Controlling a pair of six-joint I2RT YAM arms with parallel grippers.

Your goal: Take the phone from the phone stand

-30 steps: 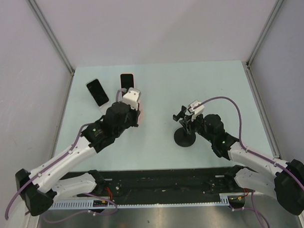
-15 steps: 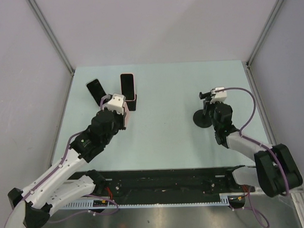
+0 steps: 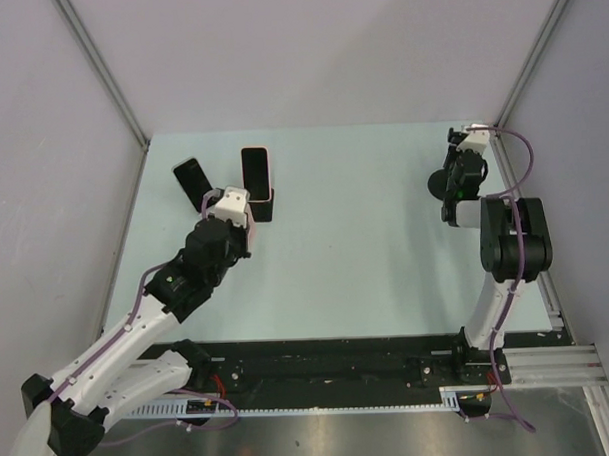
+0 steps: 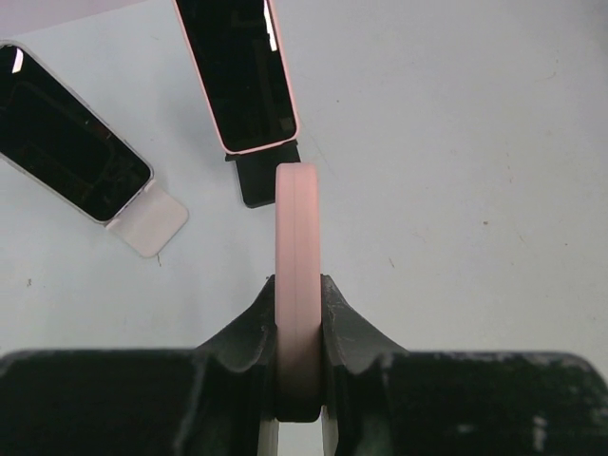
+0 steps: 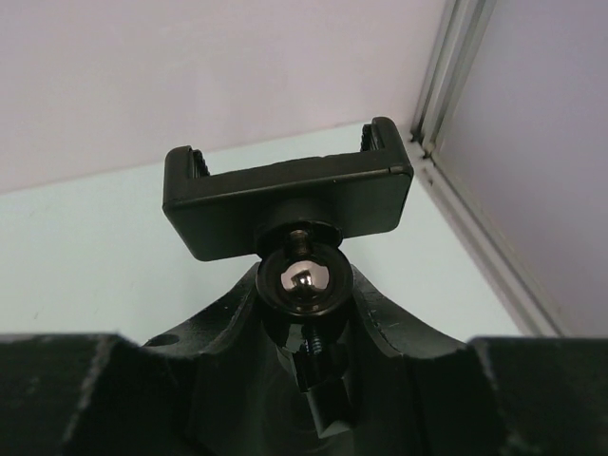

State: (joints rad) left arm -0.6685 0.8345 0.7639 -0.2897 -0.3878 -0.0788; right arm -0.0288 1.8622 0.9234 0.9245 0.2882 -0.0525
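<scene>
Phone (image 4: 296, 204), slim, pale pink: clamped edge-on in left hand (image 4: 297, 304), above pale green worktop (image 3: 364, 216), well apart from black ball-jointed phone stand (image 5: 285, 204), which right hand (image 5: 306, 285) grasps at far right corner, cradle empty. Step: removal judged done. Next, likely: lay phone flat near 2 dark-screened phones (image 4: 237, 76), clear of both, then release.

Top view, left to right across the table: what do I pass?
First a dark phone propped on a white stand → pink-rimmed phone → phone stand, gripped by the right pincer. The left pincer, clamped on a pink phone, overlaps the first two, so it is left out.
</scene>
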